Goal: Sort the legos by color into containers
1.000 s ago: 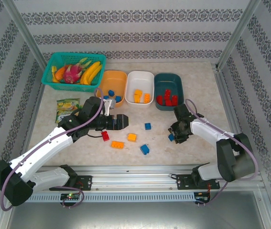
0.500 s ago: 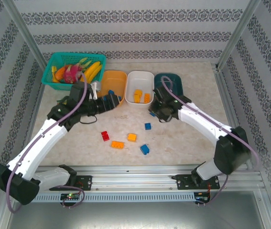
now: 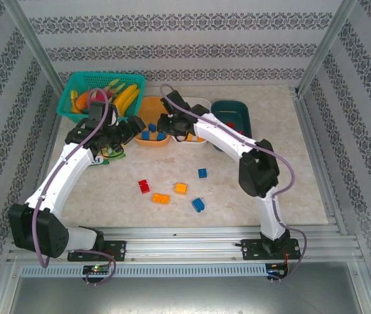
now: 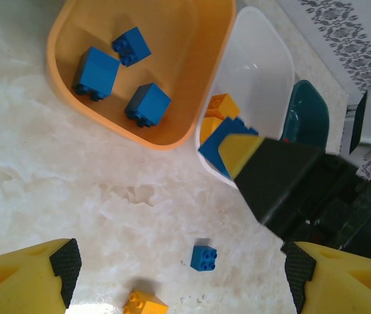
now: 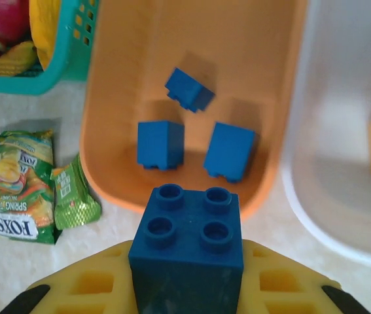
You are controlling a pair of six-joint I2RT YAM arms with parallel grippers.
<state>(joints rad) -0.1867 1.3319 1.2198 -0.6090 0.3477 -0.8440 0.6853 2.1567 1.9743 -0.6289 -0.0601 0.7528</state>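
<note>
Blue lego [image 5: 186, 229] clamped in the right fingers [image 5: 87, 284], at the 6 o'clock rim of the orange tray [image 5: 237, 59]; left fingers [image 4: 15, 275] wide, empty. Risk: released short, it clips the rim and bounces onto the worktop [image 4: 74, 196]. The left wrist view sets it against the white tray [image 4: 264, 72] rim instead.

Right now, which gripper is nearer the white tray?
Right. The right gripper, shut on a blue brick, hangs by the left rim of the white tray. The left gripper, open, is beyond the left side of the orange tray, which lies between.
</note>
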